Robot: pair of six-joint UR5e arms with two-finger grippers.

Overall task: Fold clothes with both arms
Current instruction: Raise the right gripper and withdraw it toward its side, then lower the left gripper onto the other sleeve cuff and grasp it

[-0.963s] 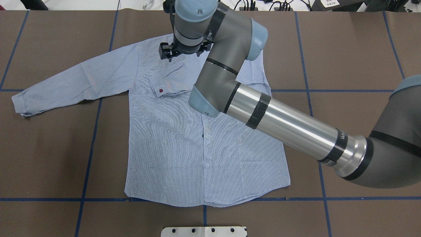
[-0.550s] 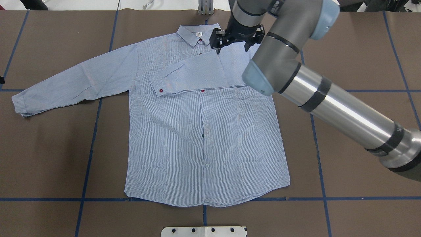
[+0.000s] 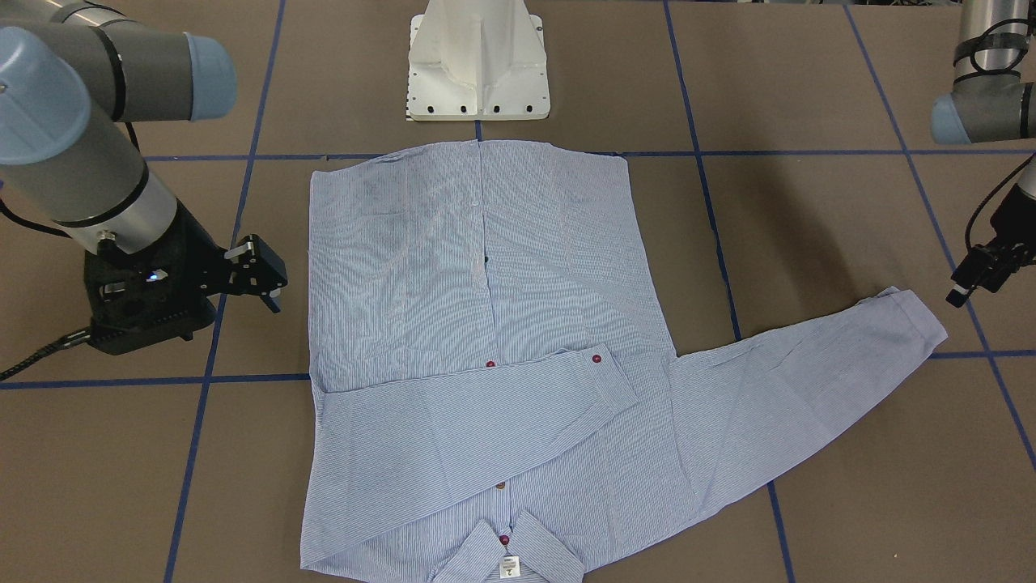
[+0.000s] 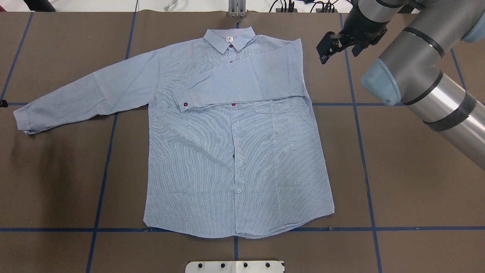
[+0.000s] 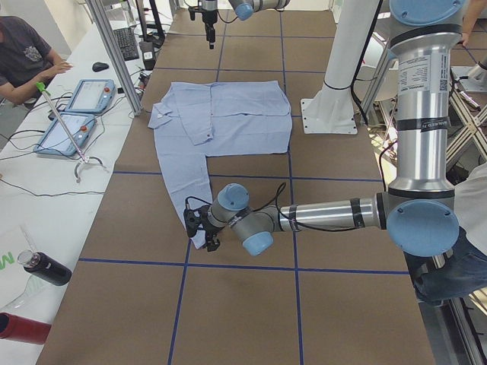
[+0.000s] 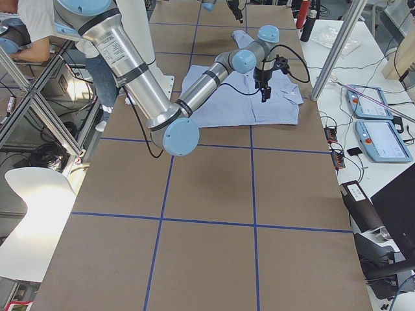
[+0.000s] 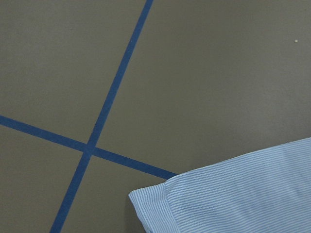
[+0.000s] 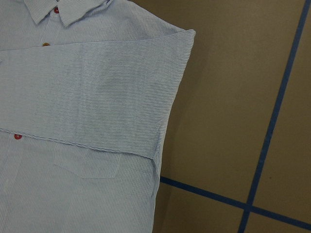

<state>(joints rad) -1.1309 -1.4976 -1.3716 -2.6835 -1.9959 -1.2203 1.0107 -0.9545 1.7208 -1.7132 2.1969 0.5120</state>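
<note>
Lengthwise, finely striped woven shirt points collar away from pedestal; right gripper spread, empty; left gripper also open, empty.

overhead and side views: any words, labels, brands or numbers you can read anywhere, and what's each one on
White collar label on the shirt: a small dark mark, too small to read.
Printed sticker on the left arm: lines of text, too blurred to read.
Printed sticker on the right arm: also too blurred to read.
No text in these views can be read.
</note>
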